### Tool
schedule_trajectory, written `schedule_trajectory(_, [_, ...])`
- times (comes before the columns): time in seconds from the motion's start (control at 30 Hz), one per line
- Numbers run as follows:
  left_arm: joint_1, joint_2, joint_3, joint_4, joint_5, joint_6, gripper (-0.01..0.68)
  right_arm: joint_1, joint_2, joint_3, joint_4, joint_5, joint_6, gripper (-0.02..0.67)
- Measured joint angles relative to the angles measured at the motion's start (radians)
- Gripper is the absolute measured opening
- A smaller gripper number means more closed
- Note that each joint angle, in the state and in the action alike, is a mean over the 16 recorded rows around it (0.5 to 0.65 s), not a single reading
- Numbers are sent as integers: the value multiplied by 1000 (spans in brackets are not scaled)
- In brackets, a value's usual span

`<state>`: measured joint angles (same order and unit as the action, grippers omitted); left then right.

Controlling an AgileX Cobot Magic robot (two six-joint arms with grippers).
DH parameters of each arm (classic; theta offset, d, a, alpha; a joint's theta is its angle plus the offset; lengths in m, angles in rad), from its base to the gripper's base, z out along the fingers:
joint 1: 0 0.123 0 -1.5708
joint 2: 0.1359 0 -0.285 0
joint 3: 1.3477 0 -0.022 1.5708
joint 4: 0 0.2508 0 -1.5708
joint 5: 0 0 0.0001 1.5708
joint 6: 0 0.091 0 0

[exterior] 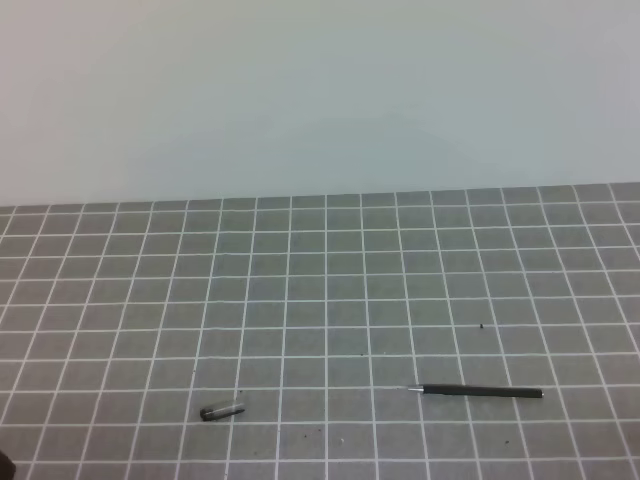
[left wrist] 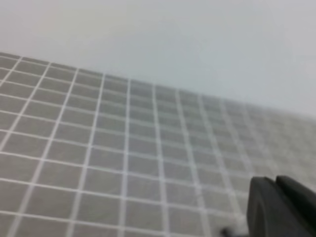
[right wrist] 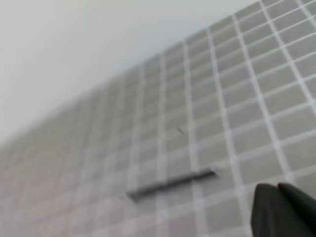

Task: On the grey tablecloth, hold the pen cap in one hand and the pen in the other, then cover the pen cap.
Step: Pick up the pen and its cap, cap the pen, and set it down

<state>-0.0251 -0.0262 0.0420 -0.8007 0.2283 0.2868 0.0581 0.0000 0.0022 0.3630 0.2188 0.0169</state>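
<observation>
The grey tablecloth (exterior: pixel 330 290) covers the table. The pen cap (exterior: pixel 222 410), short and dark with a silver part, lies at the front left. The pen (exterior: pixel 480 391), thin and black, lies flat at the front right with its silver tip pointing left. Only a dark bit of my left gripper shows in the high view, at the bottom left corner. In the left wrist view my left gripper (left wrist: pixel 276 180) sits at the bottom right corner, its two dark fingers pressed together and empty above the cloth (left wrist: pixel 123 148). In the right wrist view my right gripper (right wrist: pixel 277 186) looks the same, with the blurred pen (right wrist: pixel 173 183) lying to its left.
A plain pale wall (exterior: pixel 320 90) rises behind the cloth's far edge. A tiny dark speck (exterior: pixel 482 325) lies on the cloth behind the pen. A small dark blur (left wrist: pixel 227 231) shows at the bottom edge of the left wrist view.
</observation>
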Motion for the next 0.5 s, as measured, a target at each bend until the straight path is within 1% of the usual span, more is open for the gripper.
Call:
schedule_trajectory(0.17, [0, 0, 0, -327, -73, 0, 0, 0, 0, 2, 300, -100, 7, 8])
schedule_trajectory(0.3, [0, 0, 0, -606, -159, 0, 0, 0, 0, 2, 495, -185, 13, 8])
schedule_trajectory(0.4, [0, 0, 0, -784, -234, -1, 0, 0, 0, 2, 597, -235, 15, 8])
schedule_trajectory(0.5, [0, 0, 0, -909, -302, -2, 0, 0, 0, 2, 647, -266, 13, 8])
